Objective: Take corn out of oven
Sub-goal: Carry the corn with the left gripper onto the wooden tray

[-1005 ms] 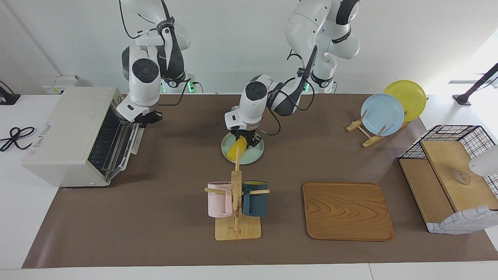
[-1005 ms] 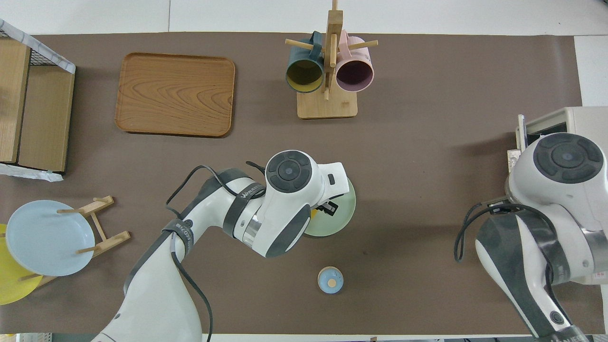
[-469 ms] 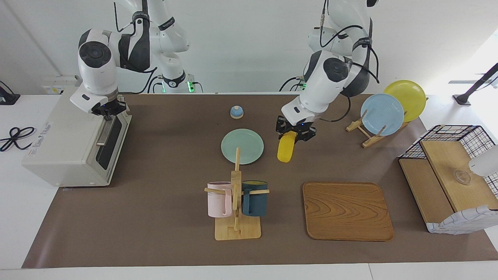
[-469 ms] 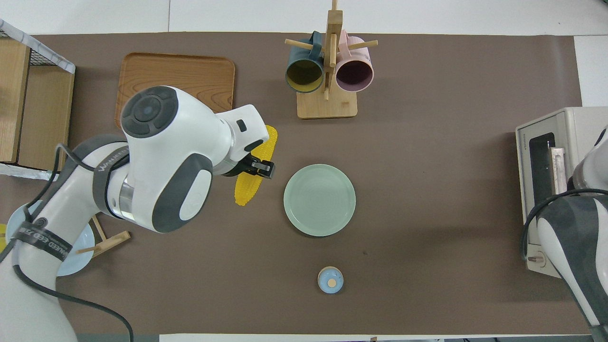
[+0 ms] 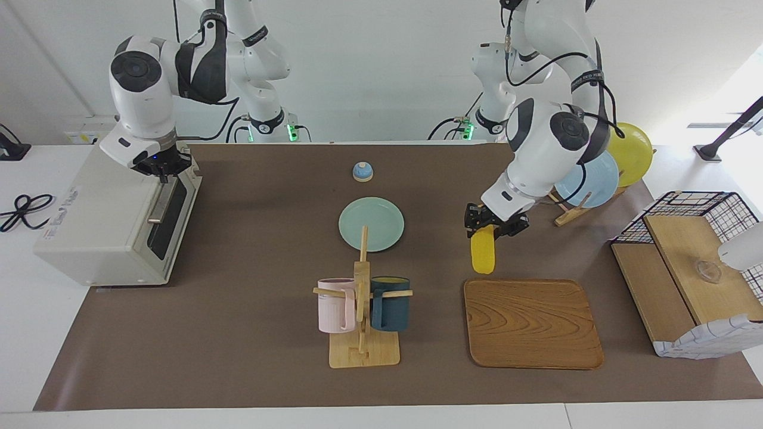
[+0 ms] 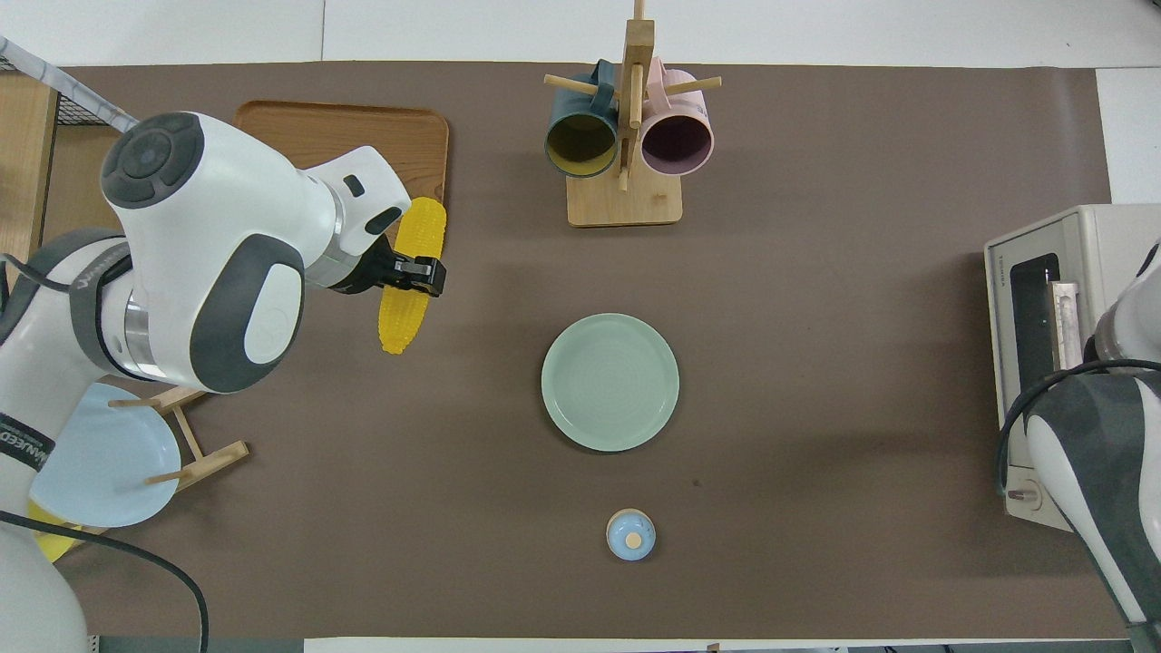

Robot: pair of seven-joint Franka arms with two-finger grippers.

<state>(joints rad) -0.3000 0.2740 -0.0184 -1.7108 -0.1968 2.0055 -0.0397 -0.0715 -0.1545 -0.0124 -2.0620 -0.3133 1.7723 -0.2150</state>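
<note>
The corn [image 5: 483, 255] is out of the oven [image 5: 113, 214] and up in the air, hanging from the left gripper [image 5: 492, 225] over bare desk [image 5: 250, 333] just at the edge of the wooden tray [image 5: 532, 323] that lies nearest the robots. The jaws are closed across the cob near its middle, so it lies roughly level in them; in the overhead view the grip sits a little off the middle of the cob [image 6: 413, 272], with the ends sticking out either side.

It looks like a light, rigid toy cob: it keeps its shape under the pinch and shows no sag. The bumpy kernel rows should give the jaws some bite, but the body is round and tapered, so a hold near the thin end would tend to squeeze it out. The safest grip is across the thick middle, at right angles to its length, much as it is held now. Held off centre it could swing or pivot, so it is best lowered gently and laid on its side, since it may roll.

The right gripper [image 5: 160, 165] rests at the top edge of the oven's closed door, by the bar handle [image 5: 160, 202]; whether its jaws are open I cannot tell
</note>
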